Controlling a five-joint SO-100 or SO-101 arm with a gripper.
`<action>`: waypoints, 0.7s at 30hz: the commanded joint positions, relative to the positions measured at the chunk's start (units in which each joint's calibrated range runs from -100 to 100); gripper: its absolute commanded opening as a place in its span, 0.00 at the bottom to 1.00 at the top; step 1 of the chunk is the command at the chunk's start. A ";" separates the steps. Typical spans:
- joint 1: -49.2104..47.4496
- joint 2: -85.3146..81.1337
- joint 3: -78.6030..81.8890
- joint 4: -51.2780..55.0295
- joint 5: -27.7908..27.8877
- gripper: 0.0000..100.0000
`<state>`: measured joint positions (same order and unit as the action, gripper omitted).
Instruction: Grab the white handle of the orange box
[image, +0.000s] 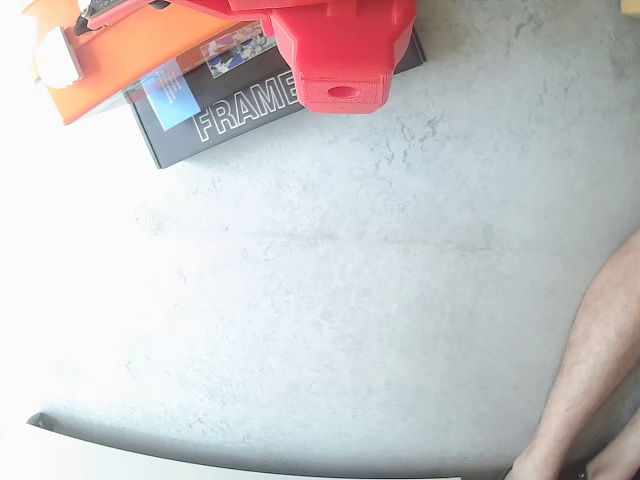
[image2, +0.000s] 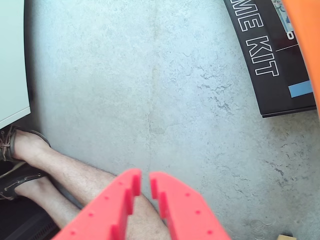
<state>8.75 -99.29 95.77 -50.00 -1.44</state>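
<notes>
The orange box (image: 110, 65) lies at the top left of the fixed view, partly on a black box lettered "FRAME KIT" (image: 240, 105). Only its edge shows in the wrist view (image2: 306, 30), at the top right. A white rounded fitting (image: 50, 62) sits at its left end, washed out by glare. I cannot make out the white handle in either view. My red gripper (image2: 145, 179) enters the wrist view from the bottom, fingers nearly touching, holding nothing, high above the concrete floor and far from the box. The red arm (image: 340, 50) covers part of both boxes.
The black box also shows in the wrist view (image2: 272, 55). A person's bare leg (image: 595, 380) is at the fixed view's lower right; legs and shoes (image2: 30, 160) show under the gripper. A pale cabinet (image2: 12, 60) stands at the left. Grey concrete floor (image: 330, 300) fills the middle.
</notes>
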 joint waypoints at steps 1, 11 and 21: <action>-1.82 -0.71 3.26 -0.17 0.37 0.02; -1.89 -0.71 3.26 -0.17 0.37 0.02; -9.72 -0.71 3.17 0.59 2.51 0.02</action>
<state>2.52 -99.29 95.77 -50.00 -0.60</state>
